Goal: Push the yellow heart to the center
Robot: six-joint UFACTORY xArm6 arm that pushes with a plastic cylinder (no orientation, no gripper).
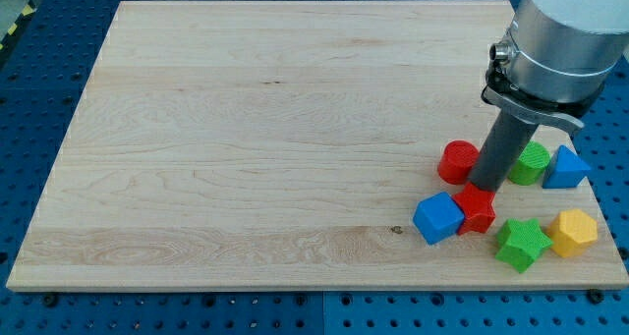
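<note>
The only yellow block [573,233] lies near the board's bottom right corner; its shape is hard to make out from here. My tip [488,187] is to the upper left of it, a good distance away. The tip stands at the upper edge of a red block [477,209], between a red round block [458,161] and a green block [532,164]. A green star [521,244] lies just left of the yellow block, close to it or touching.
A blue cube [437,218] touches the red block's left side. A blue triangular block [567,168] sits right of the green block, near the wooden board's [246,158] right edge. The arm's grey body [560,40] fills the view's top right.
</note>
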